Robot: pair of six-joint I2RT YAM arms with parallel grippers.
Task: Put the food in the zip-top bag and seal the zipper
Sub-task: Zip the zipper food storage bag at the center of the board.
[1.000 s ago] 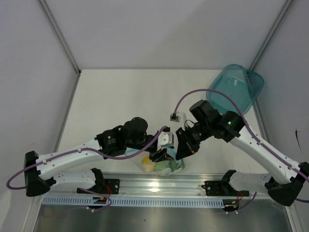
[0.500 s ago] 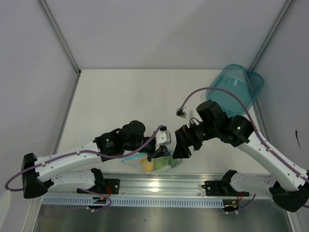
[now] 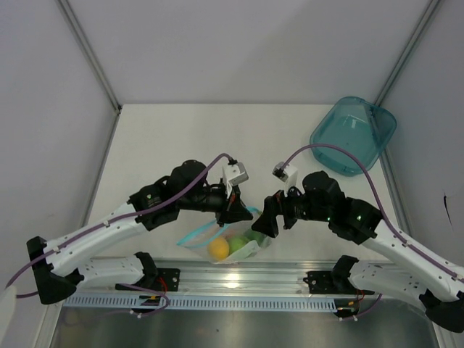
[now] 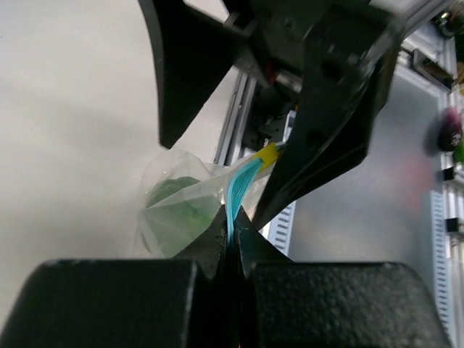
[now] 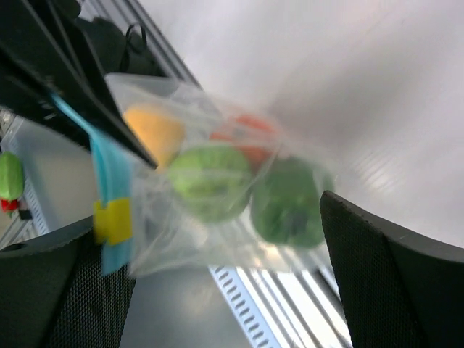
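Note:
The clear zip-top bag (image 3: 226, 243) hangs near the table's front edge with the food inside. In the right wrist view I see a yellow piece (image 5: 152, 133), an orange-red piece (image 5: 244, 140), a light green piece (image 5: 210, 181) and a dark green piece (image 5: 288, 203). My left gripper (image 3: 230, 211) (image 4: 233, 230) is shut on the teal zipper (image 4: 235, 192), close to a yellow tab (image 4: 270, 154). My right gripper (image 3: 265, 223) (image 5: 225, 290) stands open just right of the bag, its fingers (image 5: 395, 283) apart on either side with nothing gripped.
A translucent teal bowl (image 3: 354, 134) lies tipped at the table's back right corner. The aluminium rail (image 3: 239, 279) with both arm bases runs along the near edge, just below the bag. White walls close in the table on three sides.
My left gripper shut on the zipper and drew the bag's mouth up and back. My right gripper opened, let go of the bag and moved back a little.

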